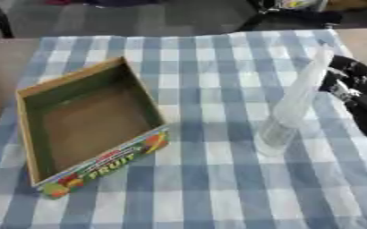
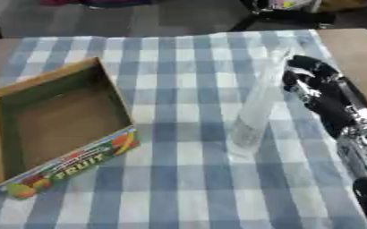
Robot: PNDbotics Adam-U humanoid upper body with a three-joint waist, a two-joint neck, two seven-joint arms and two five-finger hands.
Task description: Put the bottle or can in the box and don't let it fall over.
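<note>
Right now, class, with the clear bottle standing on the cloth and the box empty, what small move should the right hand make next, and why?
Probably close the fingers round the clear bottle. The right hand sits beside it on the right, not visibly gripping, and the bottle stands apart from the empty box, so a grasp comes before any lift.

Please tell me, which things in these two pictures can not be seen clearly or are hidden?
- Right hand: in both views blur hides whether its fingers touch or grip the bottle.
- Bottle: clear and smeared; its cap and any contents cannot be told.
- Left hand: in neither view.
- Box: only the word FRUIT is readable; the smaller print is blurred.
- Table: the near part is cut off by the lower edge.
</note>
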